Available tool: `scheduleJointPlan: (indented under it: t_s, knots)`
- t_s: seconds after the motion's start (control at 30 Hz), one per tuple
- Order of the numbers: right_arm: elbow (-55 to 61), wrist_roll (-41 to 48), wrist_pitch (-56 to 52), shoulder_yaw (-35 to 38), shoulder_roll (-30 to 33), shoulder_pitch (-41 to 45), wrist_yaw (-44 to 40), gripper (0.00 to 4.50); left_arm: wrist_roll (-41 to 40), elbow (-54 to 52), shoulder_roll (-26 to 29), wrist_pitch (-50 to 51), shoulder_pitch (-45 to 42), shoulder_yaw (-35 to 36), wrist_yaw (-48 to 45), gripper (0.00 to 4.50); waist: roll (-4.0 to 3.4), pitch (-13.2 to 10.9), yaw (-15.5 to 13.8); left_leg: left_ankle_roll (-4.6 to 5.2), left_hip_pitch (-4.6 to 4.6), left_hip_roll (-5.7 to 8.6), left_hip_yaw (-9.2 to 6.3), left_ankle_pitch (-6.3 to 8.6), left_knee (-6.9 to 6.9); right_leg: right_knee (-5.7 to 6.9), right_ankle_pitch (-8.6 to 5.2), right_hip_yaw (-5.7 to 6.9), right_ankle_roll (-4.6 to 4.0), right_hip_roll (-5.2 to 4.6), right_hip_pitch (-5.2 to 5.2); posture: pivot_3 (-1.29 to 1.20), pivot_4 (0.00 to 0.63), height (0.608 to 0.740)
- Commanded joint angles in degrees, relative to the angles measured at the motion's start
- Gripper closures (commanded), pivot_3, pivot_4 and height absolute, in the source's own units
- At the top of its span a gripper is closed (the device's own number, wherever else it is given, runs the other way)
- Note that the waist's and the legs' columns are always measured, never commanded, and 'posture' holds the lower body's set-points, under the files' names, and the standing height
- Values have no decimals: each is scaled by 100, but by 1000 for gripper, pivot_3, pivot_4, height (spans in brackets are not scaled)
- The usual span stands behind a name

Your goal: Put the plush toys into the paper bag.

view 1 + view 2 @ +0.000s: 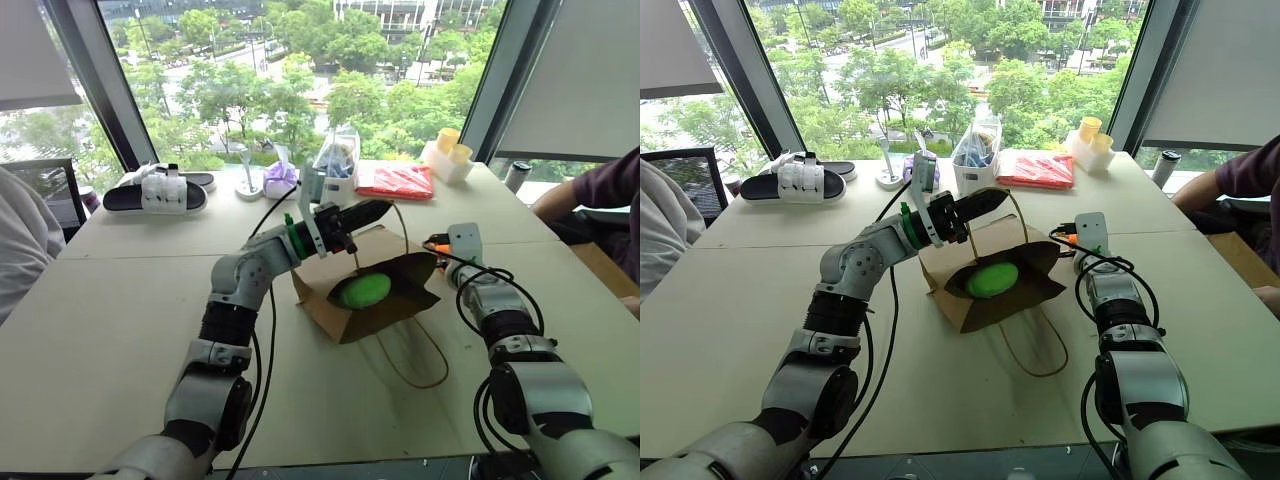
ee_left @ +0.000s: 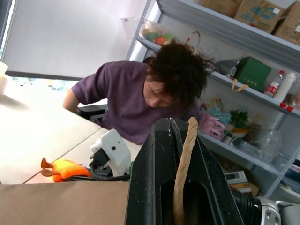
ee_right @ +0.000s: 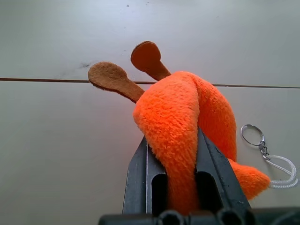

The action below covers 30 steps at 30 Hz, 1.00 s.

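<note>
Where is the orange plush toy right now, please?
The orange toy is pinched in the right gripper on the table, just to the right of the paper bag, whose mouth shows the green toy.

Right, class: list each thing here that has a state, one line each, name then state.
Paper bag: lying on its side, mouth open.
Green toy: inside the bag.
Orange toy: on the table, pinched.
Left end effector: shut on bag handle.
Right end effector: shut on orange toy.
</note>
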State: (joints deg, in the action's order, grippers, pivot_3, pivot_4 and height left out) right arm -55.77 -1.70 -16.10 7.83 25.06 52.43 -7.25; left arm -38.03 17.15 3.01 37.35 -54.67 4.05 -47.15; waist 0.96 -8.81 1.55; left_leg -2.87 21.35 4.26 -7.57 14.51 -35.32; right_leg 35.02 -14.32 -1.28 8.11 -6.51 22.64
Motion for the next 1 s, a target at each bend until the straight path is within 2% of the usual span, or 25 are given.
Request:
scheduleJointPlan:
  t_s: [0.03, 0.13, 0.23, 0.33, 0.43, 0.53, 0.6, 0.77, 0.87, 1.0]
  knots:
    - [1442, 148, 10, 242, 372, -533, -67, 4472, -93, -109, -55, -65, -99, 85, 26, 4500, 0, 0, -58, 0, 4, 1, -2, 0, 0, -1, 0, 0, 0, 0, 2, 0, 150, 740]
    - [3503, 708, -380, 701, 484, -1201, -336, 4472, -80, -2, -81, -112, -165, 115, 33, 4500, -2, -1, -58, 1, 15, 4, -4, 1, 3, 0, 0, 0, 1, -2, 10, 0, 150, 740]
    - [5461, 1553, -1230, 1321, 669, -1704, -669, 4472, -69, 141, -99, -168, -245, 139, 4, 4500, -3, -2, -38, 1, 14, 1, -2, 1, 10, 0, 0, 0, 2, -2, 14, 0, 150, 740]
    - [6707, 2370, -2242, 1871, 935, -1934, -859, 4472, -50, 262, -117, -212, -295, 127, -70, 4500, -3, -2, -64, 14, 7, -1, -1, 8, 8, -6, -1, 3, 3, 0, 10, 0, 150, 740]
    - [7667, 3739, -3550, 2600, 1035, -1942, -898, 4472, -25, 415, -141, -272, -360, 106, -148, 4500, -2, -2, -82, 41, 0, -3, -5, 23, 1, -10, -1, 7, 2, 2, -5, 0, 150, 740]
    - [8349, 5013, -4439, 3034, 1095, -2102, -969, 4472, -17, 553, -158, -334, -431, 103, -199, 4500, -1, -2, -85, 43, 1, -4, -6, 24, -5, -10, -1, 7, 1, 2, -10, 0, 150, 740]
    - [8779, 5876, -4821, 3195, 1166, -2500, -1130, 4472, -13, 639, -168, -368, -482, 105, -238, 4500, -1, -2, -96, 45, 3, -4, -6, 26, -5, -11, -1, 8, 1, 2, -9, 0, 150, 740]
    - [9161, 7786, -5164, 3046, 1239, -3196, -685, 4472, -19, 781, -173, -407, -561, 107, -311, 4500, 1, -3, -100, 53, 5, -3, -6, 30, -6, -15, -1, 8, 1, -2, -9, 0, 150, 740]
    - [9314, 8240, -5170, 2652, 1440, -3591, -496, 4472, -4, 798, -184, -419, -567, 97, -329, 4500, 2, -4, -94, 53, 5, -4, -6, 31, -7, -15, -1, 8, 1, -3, -10, 0, 150, 740]
    - [9380, 8130, -5004, 2129, 1673, -4002, -535, 4472, -17, 728, -180, -393, -534, 104, -316, 4500, 4, -5, -97, 54, 5, -4, -4, 31, -11, -14, -2, 9, 2, -2, -10, 0, 150, 740]
